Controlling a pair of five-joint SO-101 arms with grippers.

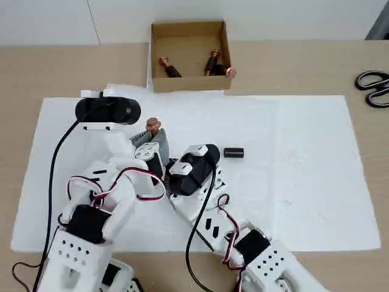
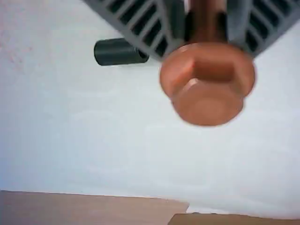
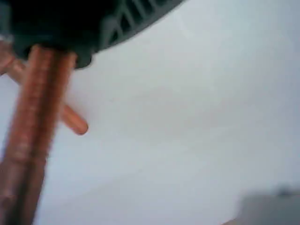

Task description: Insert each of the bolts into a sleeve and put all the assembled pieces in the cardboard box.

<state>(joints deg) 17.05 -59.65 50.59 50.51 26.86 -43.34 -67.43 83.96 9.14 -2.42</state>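
My left gripper is shut on a copper bolt, whose hexagonal head sticks out past the grey ribbed fingers. A loose black sleeve lies on the white sheet to the right of both arms, also seen as the sleeve in the left wrist view. My right gripper sits close beside the left one and grips a threaded copper bolt that comes out of a dark part in its jaws. A second copper rod lies behind it. The cardboard box at the back holds bolts in sleeves.
The white sheet covers most of the table, with free room on its right half. Black scissors lie at the far right edge. Both arm bases stand at the front edge with cables looping over them.
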